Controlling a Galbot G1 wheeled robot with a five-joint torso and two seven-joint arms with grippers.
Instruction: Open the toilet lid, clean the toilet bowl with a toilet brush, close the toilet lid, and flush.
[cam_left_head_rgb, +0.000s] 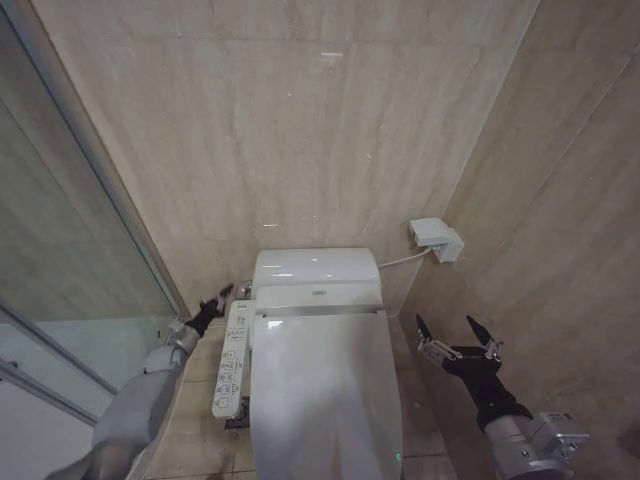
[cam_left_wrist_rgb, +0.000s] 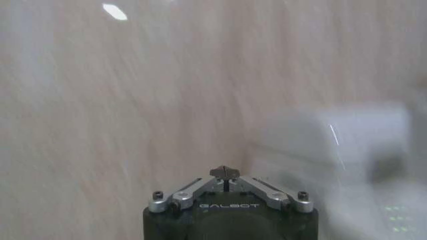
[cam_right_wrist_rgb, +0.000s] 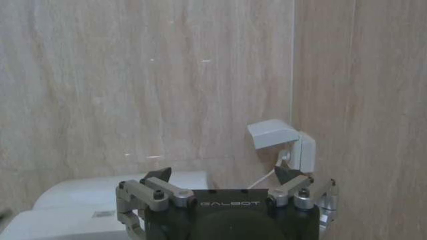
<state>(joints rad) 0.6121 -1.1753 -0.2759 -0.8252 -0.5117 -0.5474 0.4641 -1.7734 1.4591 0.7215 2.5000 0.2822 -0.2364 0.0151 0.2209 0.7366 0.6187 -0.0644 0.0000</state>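
We found the toilet lid (cam_left_head_rgb: 325, 385) down flat over the toilet bowl (cam_left_head_rgb: 262, 455). Left of the lid, past the button panel (cam_left_head_rgb: 232, 360), the left gripper (cam_left_head_rgb: 222, 296) was pinched closed on nothing. Right of the lid, the right gripper (cam_left_head_rgb: 452, 330) hung spread wide, below the wall socket (cam_left_head_rgb: 436, 239).

The lid (cam_left_head_rgb: 325, 385) runs off the head view's bottom edge, hiding the bowl beneath. In the left wrist view the toilet (cam_left_wrist_rgb: 347, 145) is a blur.
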